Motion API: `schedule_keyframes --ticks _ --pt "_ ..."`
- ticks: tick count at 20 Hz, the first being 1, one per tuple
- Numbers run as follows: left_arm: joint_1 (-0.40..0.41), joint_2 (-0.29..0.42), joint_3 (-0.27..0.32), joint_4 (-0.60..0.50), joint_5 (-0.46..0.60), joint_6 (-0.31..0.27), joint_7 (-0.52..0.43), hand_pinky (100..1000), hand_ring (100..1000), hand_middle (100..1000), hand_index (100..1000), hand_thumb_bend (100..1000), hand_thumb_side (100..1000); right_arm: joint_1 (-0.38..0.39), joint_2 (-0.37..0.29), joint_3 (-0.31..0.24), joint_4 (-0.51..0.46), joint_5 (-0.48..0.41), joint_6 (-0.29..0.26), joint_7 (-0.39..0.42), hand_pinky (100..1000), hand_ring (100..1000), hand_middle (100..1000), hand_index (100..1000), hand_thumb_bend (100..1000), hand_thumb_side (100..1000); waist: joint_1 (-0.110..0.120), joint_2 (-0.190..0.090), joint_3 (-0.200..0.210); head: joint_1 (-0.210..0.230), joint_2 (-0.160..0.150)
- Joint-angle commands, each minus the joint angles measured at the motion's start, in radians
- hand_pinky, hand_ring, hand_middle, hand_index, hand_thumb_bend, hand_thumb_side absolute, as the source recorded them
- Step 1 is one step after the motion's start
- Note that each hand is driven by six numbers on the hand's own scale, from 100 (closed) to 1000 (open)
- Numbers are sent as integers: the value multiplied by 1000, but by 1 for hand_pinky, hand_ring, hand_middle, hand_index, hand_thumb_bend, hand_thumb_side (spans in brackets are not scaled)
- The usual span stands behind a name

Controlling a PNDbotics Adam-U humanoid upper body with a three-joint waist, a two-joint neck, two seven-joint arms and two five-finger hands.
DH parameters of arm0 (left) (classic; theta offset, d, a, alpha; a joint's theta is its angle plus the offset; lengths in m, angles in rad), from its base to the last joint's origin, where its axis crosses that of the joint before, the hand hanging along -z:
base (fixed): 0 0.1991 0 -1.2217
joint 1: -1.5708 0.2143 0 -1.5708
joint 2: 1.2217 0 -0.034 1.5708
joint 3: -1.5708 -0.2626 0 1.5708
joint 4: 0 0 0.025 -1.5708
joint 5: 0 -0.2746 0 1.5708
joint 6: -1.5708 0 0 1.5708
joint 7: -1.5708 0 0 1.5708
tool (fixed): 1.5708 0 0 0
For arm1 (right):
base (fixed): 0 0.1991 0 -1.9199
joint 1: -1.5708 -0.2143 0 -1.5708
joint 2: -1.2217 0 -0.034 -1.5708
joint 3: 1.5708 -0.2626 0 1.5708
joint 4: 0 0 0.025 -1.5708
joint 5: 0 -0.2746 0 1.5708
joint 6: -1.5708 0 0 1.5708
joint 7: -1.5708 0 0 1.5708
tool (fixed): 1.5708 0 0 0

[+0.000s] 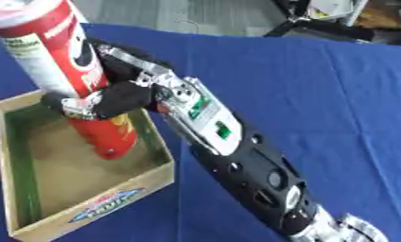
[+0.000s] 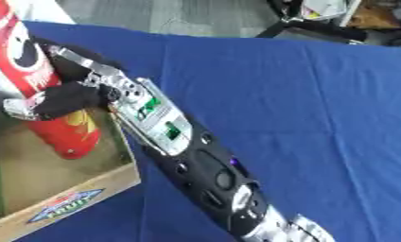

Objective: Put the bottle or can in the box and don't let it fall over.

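While right hand (image 1: pixel 113 97) grips can (image 1: pixel 67 71), box (image 1: pixel 154 177) whole leftward

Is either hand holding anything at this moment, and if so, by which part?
The right hand holds the red can around its middle, fingers curled round it, over the box.

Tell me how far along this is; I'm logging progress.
Done: the can is picked up and brought over the box. In hand: the right hand grips it, tilted, its bottom inside the box. Left: stand it upright on the floor and let go.
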Motion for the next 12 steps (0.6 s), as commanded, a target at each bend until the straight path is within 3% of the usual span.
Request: schedule_keyframes --ticks 1,8,10,12 --pt "-4 14 8 -20 -5 -1 -5 869 653 822 749 100 648 -16 -10 -12 -24 28 -3 52 1000 1000 1000 1000 311 100 14 -23 1 4 -3" --pt "-3 12 9 -20 -7 -4 -5 870 653 823 751 100 647 -11 -10 -17 -3 57 6 102 1000 1000 1000 1000 319 100 17 -17 2 1 -2" --pt "0 11 10 -20 -8 -3 -4 871 653 823 751 100 647 -10 -14 -16 0 73 3 129 1000 1000 1000 1000 208 100 18 -16 1 1 -1" --pt "1 10 10 -20 -8 -3 -4 871 653 824 751 100 646 -7 -17 -23 7 101 9 137 1000 1000 1000 1000 249 100 20 -15 1 3 1"
